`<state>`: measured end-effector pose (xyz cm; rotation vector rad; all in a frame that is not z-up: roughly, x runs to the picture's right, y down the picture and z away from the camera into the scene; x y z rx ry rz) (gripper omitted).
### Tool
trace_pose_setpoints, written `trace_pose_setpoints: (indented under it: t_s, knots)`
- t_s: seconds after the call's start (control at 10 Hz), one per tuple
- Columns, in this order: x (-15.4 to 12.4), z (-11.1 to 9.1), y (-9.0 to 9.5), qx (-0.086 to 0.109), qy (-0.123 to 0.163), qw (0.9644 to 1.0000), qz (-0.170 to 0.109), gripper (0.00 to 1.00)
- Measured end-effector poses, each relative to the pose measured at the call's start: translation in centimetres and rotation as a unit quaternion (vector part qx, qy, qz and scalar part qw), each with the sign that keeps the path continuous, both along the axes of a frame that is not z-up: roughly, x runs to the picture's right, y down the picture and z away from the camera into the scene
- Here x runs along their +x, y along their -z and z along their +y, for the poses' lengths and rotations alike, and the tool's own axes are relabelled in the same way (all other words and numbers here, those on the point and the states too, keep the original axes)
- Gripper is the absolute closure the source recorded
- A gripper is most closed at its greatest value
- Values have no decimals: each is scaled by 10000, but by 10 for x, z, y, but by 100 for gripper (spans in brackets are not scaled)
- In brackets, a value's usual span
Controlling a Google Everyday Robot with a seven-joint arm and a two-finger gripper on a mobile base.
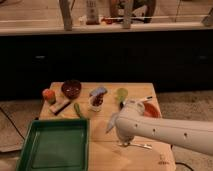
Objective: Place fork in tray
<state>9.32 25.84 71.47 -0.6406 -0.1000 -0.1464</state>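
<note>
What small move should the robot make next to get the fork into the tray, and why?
Probably lower the end effector onto the silver metal fork, which lies flat on the wooden table just below the white arm's tip, outside the empty green plastic tray. Its fingers are hidden, so check alignment first.

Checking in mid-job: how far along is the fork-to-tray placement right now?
Early stage. Done: nothing, since the green tray holds no fork. In hand: the gripper, mostly hidden behind the arm, is low over the fork, which lies on the table right of the tray. Left: grasp, carry left, release.
</note>
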Motion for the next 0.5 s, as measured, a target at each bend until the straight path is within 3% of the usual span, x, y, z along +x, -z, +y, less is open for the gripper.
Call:
trace_pose_setpoints:
  t_s: [0.2,0.5]
  knots:
    - [9,4,-7,-65,-114,9999,5,20]
    - [24,9,-15,-141,-278,9995,33,20]
